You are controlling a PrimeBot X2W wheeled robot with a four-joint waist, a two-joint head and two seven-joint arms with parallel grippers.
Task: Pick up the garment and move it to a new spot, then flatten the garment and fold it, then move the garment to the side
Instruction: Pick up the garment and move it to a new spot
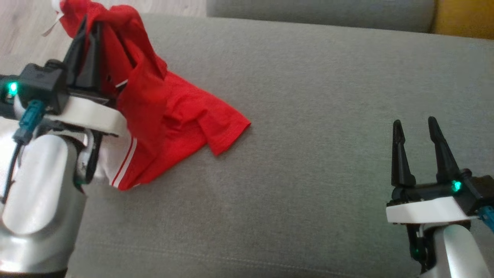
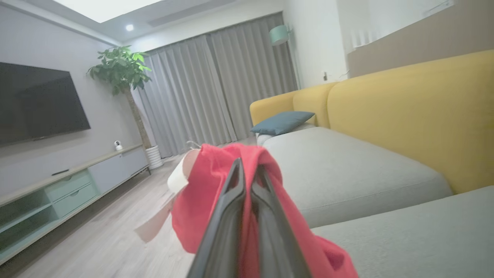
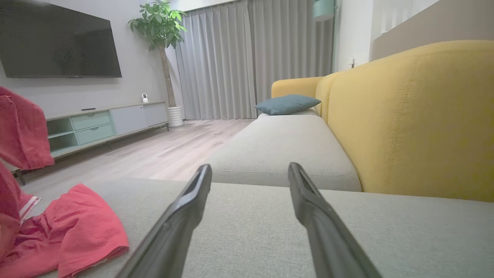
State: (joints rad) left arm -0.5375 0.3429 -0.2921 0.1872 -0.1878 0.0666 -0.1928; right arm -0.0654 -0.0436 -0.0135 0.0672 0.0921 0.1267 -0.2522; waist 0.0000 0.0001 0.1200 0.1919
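Partly hanging, red garment (image 1: 173,112), w/ white trim, crumpled

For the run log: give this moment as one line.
phase: pickup; left gripper: jaws shut on red garment; right gripper: jaws open, empty; garment partly on grey sofa

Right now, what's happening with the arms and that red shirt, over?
Left fingers shut on red garment, one end lifted, rest on grey seat. Right fingers open, empty, well apart. Nothing in the way.
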